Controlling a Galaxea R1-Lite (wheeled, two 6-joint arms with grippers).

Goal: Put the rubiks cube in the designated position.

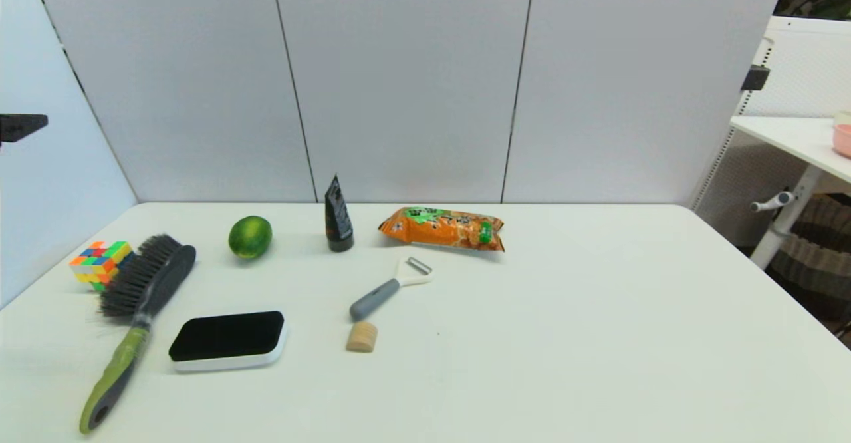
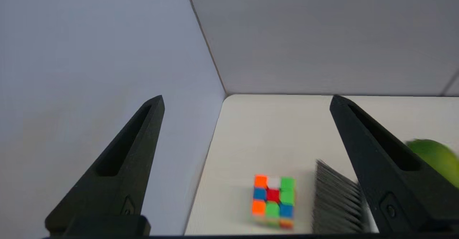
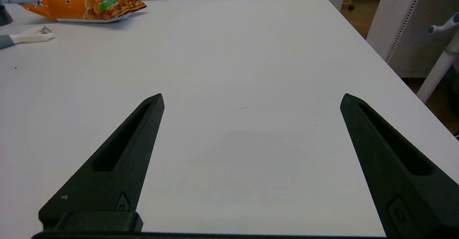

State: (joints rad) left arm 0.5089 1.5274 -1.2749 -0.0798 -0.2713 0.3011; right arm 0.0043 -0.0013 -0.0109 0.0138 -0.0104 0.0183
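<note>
The rubiks cube stands at the table's far left, close to the side wall and near the bristles of a brush. In the left wrist view the rubiks cube lies low between my fingers and farther off, with the brush bristles right beside it. My left gripper hangs open above the table, short of the cube, holding nothing. My right gripper is open over bare table on the right side. Of my arms, only the left gripper's tip shows in the head view.
A lime, a black tube, an orange snack bag, a peeler, a small wooden cylinder and a black-topped white block lie across the left and middle. The side wall runs close by the cube.
</note>
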